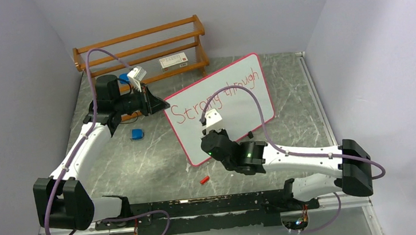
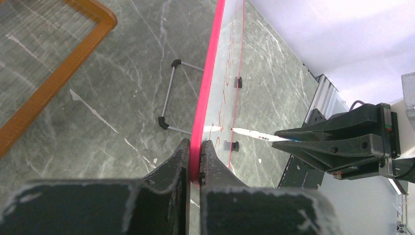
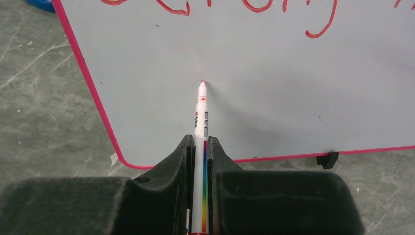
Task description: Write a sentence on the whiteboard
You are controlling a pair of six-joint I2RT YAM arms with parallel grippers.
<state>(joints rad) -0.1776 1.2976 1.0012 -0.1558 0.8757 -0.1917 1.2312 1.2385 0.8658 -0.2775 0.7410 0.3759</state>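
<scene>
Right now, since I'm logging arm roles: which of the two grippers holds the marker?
The right gripper, shut on the rainbow-striped marker with its tip at the whiteboard; the left gripper instead clamps the whiteboard's pink rim.

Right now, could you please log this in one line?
left end effector: grips whiteboard; right end effector: marker at whiteboard; sentence: Strong through

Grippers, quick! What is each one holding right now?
Left gripper: closed on the pink rim of the whiteboard.
Right gripper: closed on the marker.
</scene>
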